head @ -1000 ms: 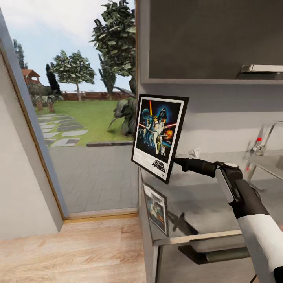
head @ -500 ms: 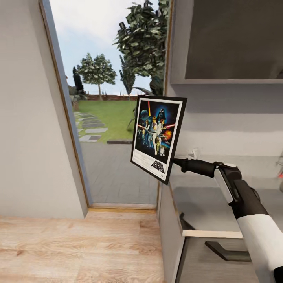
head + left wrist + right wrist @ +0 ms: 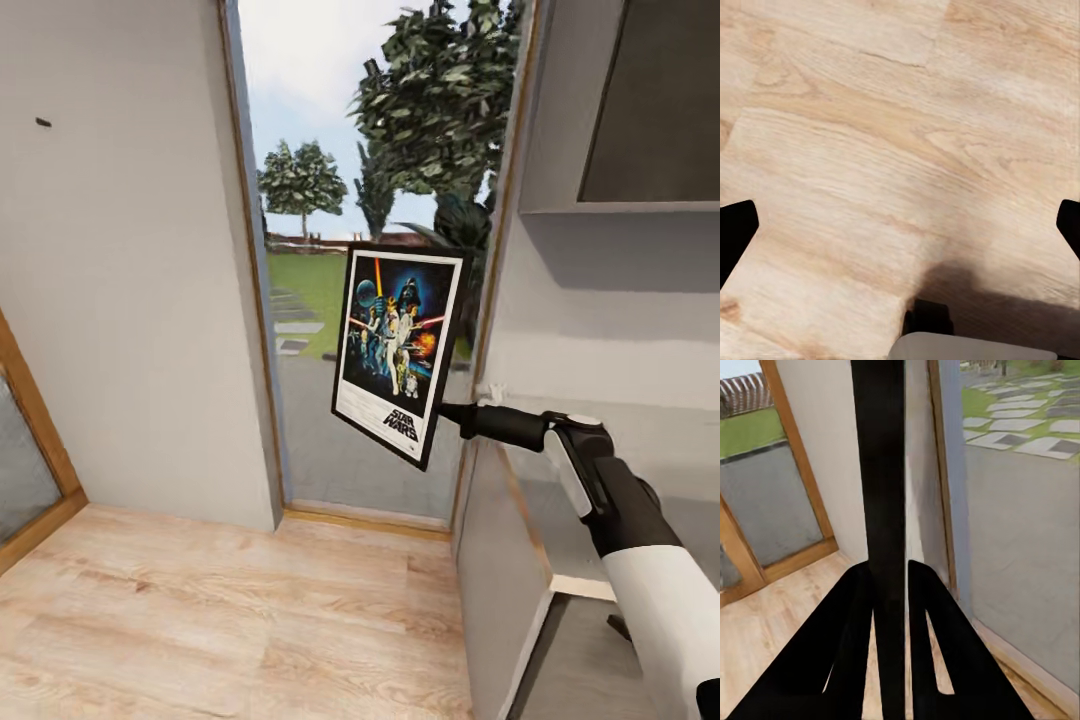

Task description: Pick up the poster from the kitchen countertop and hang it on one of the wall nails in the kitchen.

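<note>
The pickup is done: the poster (image 3: 401, 353) is off the counter (image 3: 640, 530) and carried in the air, upright with a slight tilt, in front of the open doorway (image 3: 370, 330) to the garden. The right hand (image 3: 462, 413) is clamped on its right edge at about 4 o'clock of the frame; the right wrist view shows the two dark fingers (image 3: 851, 645) pinching the black edge (image 3: 886, 510) between them. What is left is the hanging. One wall nail (image 3: 43, 123) shows as a dark speck on the pale wall (image 3: 130, 300) at about 10 o'clock from the poster, well apart from it, so the robot likely must travel and raise the frame to reach it. The left hand (image 3: 900, 225) hangs over the wooden floor (image 3: 870, 135) with its fingertips wide apart and nothing between them. No containers appear here.
</note>
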You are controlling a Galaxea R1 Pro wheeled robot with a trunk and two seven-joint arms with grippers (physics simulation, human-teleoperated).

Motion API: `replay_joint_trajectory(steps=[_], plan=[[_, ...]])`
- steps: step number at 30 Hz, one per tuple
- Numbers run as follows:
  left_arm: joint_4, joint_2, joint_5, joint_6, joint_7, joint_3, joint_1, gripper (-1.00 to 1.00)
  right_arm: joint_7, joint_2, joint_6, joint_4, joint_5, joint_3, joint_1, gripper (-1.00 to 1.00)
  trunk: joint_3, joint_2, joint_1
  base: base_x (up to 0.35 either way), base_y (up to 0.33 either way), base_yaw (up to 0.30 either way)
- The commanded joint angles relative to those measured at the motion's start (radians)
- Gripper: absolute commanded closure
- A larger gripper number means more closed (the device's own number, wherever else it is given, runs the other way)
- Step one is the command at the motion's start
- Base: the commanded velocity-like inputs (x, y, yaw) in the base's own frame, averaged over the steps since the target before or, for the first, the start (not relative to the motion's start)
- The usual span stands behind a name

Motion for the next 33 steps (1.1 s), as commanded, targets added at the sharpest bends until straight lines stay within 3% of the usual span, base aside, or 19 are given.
replay_joint_trajectory(steps=[1, 16, 22, 25, 26, 29, 33], plan=[[-0.001, 0.006, 0.000, 0.000, 0.000, 0.000, 0.000, -1.00, -0.001, 0.000, 0.008, -0.001, -0.009, 0.002, -0.001, 1.00, -0.001, -0.001, 0.000, -0.199, 0.243, 0.289], [-0.001, 0.019, 0.001, 0.000, 0.000, 0.000, 0.000, -1.00, -0.002, 0.001, 0.008, 0.000, -0.009, 0.003, -0.001, 1.00, -0.001, -0.001, 0.000, -0.232, 0.229, 0.284], [-0.001, 0.019, 0.001, 0.000, 0.000, 0.000, 0.000, -1.00, -0.002, 0.002, 0.005, 0.000, -0.009, 0.003, 0.005, 1.00, -0.001, -0.001, 0.000, -0.239, 0.226, 0.068], [-0.001, 0.019, 0.001, 0.001, 0.000, 0.000, 0.000, -1.00, -0.003, 0.002, 0.001, -0.004, -0.009, 0.003, 0.045, 1.00, -0.001, -0.001, 0.000, -0.240, 0.225, 0.008], [-0.002, 0.018, 0.002, 0.000, 0.000, -0.004, 0.000, -1.00, -0.004, 0.003, -0.056, -0.034, -0.009, 0.003, 0.127, 1.00, -0.001, -0.001, 0.000, -0.088, 0.081, 0.001], [-0.003, 0.016, 0.002, 0.002, 0.000, -0.009, 0.000, -1.00, -0.005, 0.004, -0.116, -0.043, -0.009, 0.003, 0.226, 1.00, -0.001, -0.001, 0.000, -0.032, 0.029, 0.000], [-0.004, 0.012, 0.002, 0.001, 0.002, -0.013, 0.000, -1.00, -0.005, 0.003, -0.152, -0.043, -0.009, 0.002, 0.274, 1.00, -0.004, -0.001, 0.000, -0.007, 0.007, 0.000]])
